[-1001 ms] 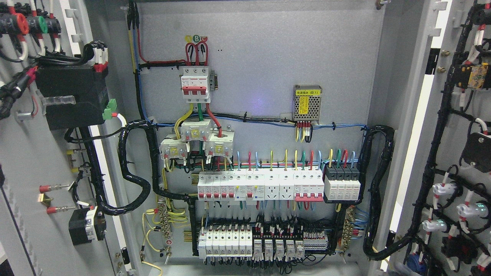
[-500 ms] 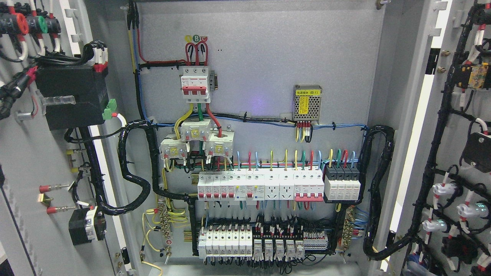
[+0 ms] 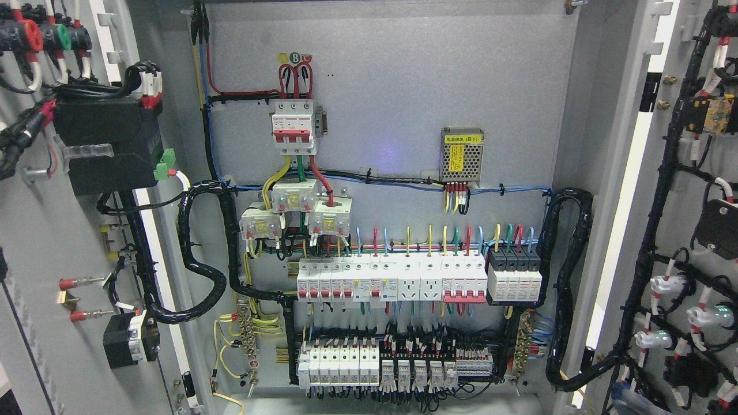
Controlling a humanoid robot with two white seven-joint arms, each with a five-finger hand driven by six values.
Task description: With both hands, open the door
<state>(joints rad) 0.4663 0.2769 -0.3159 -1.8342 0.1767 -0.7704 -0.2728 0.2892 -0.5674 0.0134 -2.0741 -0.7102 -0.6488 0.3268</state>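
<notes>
Left door (image 3: 52, 242) and right door (image 3: 686, 190) (flat grey metal) stand open.

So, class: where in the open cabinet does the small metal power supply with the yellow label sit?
In the head view, the power supply is mounted on the back panel, right of centre, above the right end of the breaker row and right of the main breaker.

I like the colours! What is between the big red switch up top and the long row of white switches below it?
In the head view, between the big red switch and the white row sit three small white blocks with yellow, green and red wires.
</notes>
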